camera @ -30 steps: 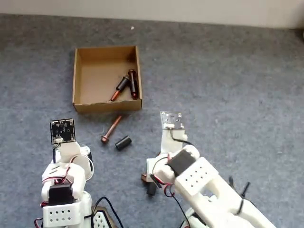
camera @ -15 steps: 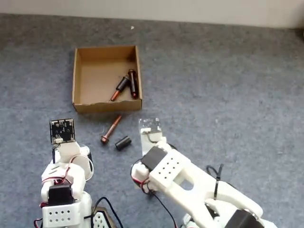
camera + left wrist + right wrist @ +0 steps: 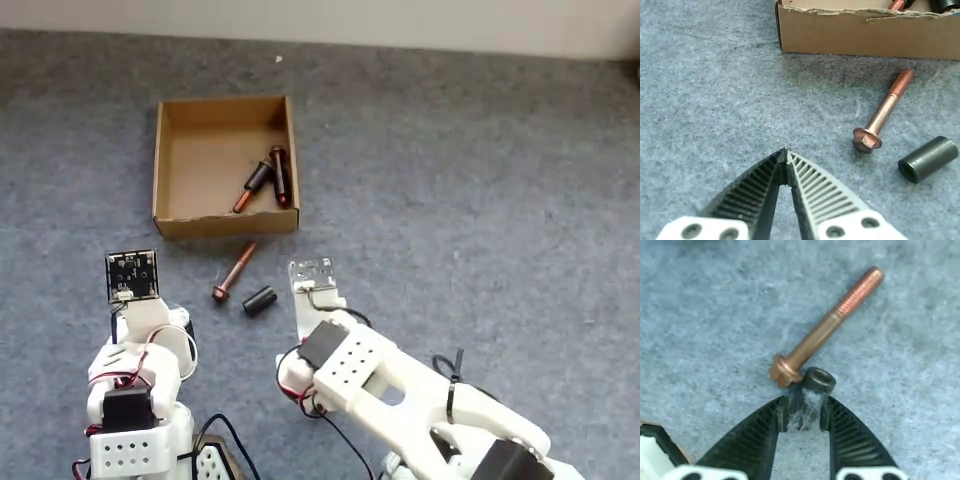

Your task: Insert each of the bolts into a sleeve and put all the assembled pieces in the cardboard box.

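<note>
We find the box far, loose parts nearer.
In the cardboard box (image 3: pixel 200 165) two assembled pieces (image 3: pixel 279 178) lie at its right side; one bolt (image 3: pixel 234 271) lies just near of it, a sleeve (image 3: pixel 259 300) right of its head, another sleeve between the right gripper (image 3: pixel 803 412) fingers.

No legible print, it seems.

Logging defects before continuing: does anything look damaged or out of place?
Only the cardboard box: its near wall's top edge is frayed. The bolts and sleeves on the carpet are simply not assembled yet.
</note>
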Tool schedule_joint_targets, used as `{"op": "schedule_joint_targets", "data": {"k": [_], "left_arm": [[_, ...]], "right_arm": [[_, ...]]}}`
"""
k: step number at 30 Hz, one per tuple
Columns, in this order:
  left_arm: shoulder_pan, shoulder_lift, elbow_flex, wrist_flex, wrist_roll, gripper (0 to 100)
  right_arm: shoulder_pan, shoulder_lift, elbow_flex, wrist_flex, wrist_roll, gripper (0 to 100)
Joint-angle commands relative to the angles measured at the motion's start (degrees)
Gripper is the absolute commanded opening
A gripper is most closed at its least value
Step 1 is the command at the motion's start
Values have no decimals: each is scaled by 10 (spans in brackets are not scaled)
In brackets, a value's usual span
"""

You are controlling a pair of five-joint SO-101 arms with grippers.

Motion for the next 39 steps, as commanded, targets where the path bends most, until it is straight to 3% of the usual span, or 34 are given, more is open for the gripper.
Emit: {"op": "schedule_joint_targets", "data": {"k": [1,11,20,23,24,30,39], "left_arm": [[-5,-5,11,-11,-9,6],[-5,-5,11,-11,-9,6],[-5,-5,11,-11,-9,6],[-5,-5,11,-11,-9,6],[-5,-5,11,-11,-9,6],[-5,-5,11,-11,-9,6],[-5,-5,11,-11,-9,6]], "right_arm": [[25,1,1,-11,25,106],[22,10,15,-13,27,106],[22,122,22,-11,30,101],[23,104,22,-10,35,47],[24,94,22,-10,51,5],[44,-31,22,17,131,4],[186,-273,25,32,277,4]]}}
